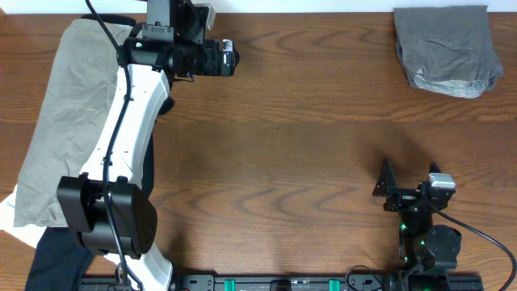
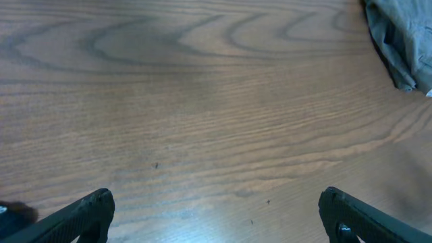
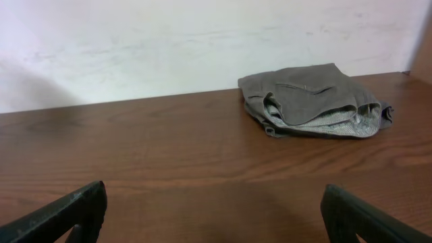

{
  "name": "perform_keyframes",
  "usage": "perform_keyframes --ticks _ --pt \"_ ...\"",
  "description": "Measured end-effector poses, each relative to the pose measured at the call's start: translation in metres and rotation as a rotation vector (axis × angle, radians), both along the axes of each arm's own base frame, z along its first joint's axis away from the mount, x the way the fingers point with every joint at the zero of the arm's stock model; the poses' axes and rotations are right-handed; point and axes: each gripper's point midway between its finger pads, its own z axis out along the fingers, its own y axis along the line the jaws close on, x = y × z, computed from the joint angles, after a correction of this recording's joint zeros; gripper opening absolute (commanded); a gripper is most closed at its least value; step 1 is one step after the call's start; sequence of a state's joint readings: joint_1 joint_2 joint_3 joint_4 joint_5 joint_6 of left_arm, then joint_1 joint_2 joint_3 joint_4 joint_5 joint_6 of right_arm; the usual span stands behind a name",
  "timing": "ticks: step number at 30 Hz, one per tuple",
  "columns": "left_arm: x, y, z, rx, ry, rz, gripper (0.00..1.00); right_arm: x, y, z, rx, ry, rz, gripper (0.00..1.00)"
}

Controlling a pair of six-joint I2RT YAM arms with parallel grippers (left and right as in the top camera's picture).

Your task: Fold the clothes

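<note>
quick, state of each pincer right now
left pincer: open, holding nothing
right pincer: open, holding nothing

Dark brown counter [image 1: 307,145] with strong, wavy wood grain. Pale khaki-beige garment [image 1: 69,121] spread flat along the left side, lightly wrinkled, running from the far edge down toward the near corner. Black garment [image 1: 52,255] bunched at that near corner, touching the khaki one and partly under it. Perhaps a white scrap [image 1: 10,214] at the left edge beside them; too little showing to tell. Plain white wall [image 3: 169,47] rising behind the counter's far edge.
</note>
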State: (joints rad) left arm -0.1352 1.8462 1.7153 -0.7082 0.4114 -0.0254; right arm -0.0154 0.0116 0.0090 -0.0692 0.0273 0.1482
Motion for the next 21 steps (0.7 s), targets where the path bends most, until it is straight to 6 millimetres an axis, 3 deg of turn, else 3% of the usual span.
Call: perform_keyframes --ticks 11,14,21 --pt "-0.007 0.001 0.003 0.019 0.001 -0.024 0.98 0.000 0.000 0.000 0.000 0.000 0.000 0.99" --pt "-0.013 0.003 0.024 0.054 -0.071 -0.060 0.98 0.000 0.000 0.000 0.000 0.000 0.000 0.99" --pt "-0.048 0.025 0.098 0.148 -0.311 -0.024 0.98 0.000 0.000 0.000 0.000 0.000 0.000 0.99"
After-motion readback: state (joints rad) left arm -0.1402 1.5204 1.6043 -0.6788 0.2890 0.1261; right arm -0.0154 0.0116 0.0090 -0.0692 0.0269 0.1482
